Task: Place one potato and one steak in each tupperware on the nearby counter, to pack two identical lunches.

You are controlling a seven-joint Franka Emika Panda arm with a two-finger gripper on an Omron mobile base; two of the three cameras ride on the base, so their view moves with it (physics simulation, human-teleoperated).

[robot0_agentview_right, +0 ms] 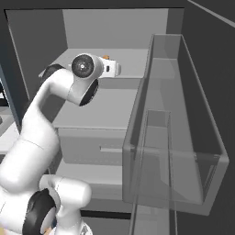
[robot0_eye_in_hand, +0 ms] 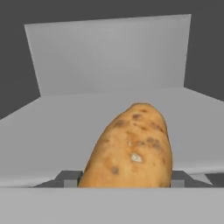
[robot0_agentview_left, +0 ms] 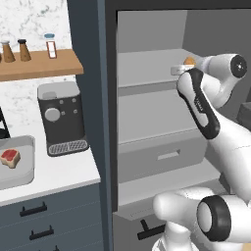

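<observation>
A brown speckled potato (robot0_eye_in_hand: 131,151) lies on the upper grey fridge shelf (robot0_eye_in_hand: 52,131). My gripper (robot0_eye_in_hand: 124,179) is shut on the potato, one fingertip against each of its sides. From the left base view the hand reaches deep into the fridge, with a bit of the potato (robot0_agentview_left: 188,61) showing past the wrist. The right base view shows a sliver of the potato (robot0_agentview_right: 106,57). On the white counter (robot0_agentview_left: 63,171) to the left, a grey tupperware (robot0_agentview_left: 32,164) holds a red steak (robot0_agentview_left: 10,158).
A black coffee machine (robot0_agentview_left: 61,117) stands on the counter beside the fridge's dark side wall (robot0_agentview_left: 90,98). A wooden wall shelf (robot0_agentview_left: 39,66) carries shakers. The open fridge door with clear bins (robot0_agentview_right: 183,137) stands to the right. A fridge drawer (robot0_agentview_left: 166,157) sits below the shelves.
</observation>
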